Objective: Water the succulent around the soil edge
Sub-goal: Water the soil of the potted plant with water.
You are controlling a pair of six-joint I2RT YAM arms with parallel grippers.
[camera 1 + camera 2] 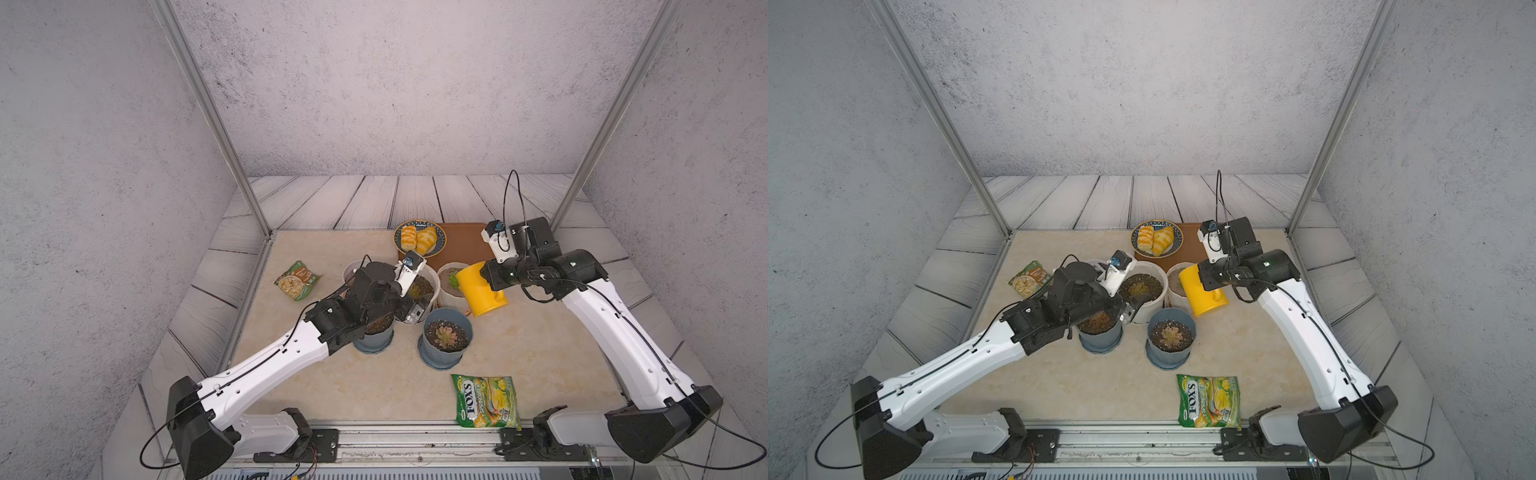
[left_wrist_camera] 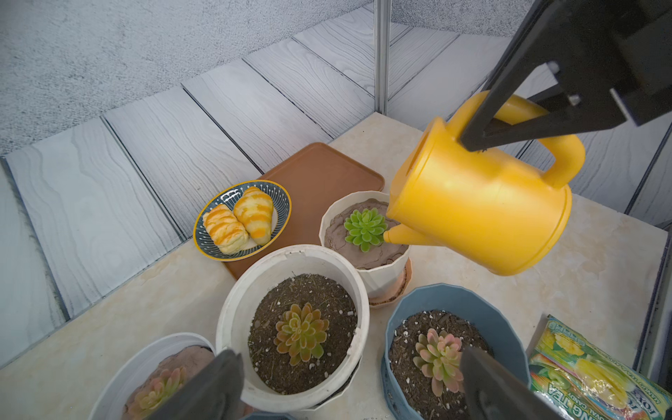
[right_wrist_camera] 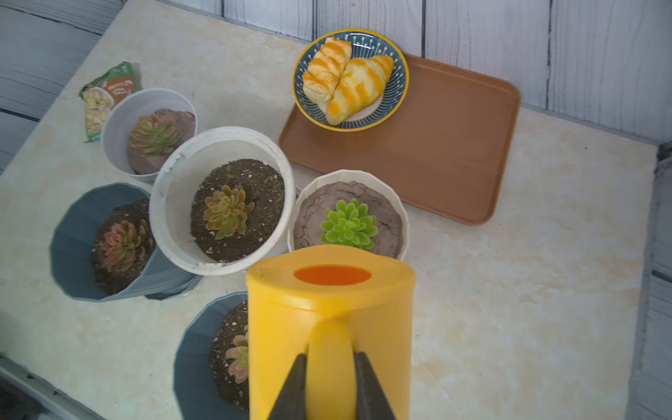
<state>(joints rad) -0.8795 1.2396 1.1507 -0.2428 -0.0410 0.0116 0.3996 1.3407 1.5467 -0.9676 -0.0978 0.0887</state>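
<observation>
Only in the left wrist view is the spout [image 2: 403, 234] of the yellow watering can [image 2: 483, 214] seen, its tip over the soil [image 2: 363, 258] just beside the green succulent [image 2: 364, 225]. In the right wrist view it is hidden behind the can's body. The tilted can's handle [image 3: 329, 334] is clamped by the right claw [image 3: 331, 358]. The left claw [image 2: 349, 352] is held wide apart close to the white pot [image 2: 232, 309]. A bright green rosette in cracked grey-brown soil is shown, set in the cream ribbed pot [image 2: 378, 280], right of the white pot, just beside the brown tray [image 2: 320, 171].
</observation>
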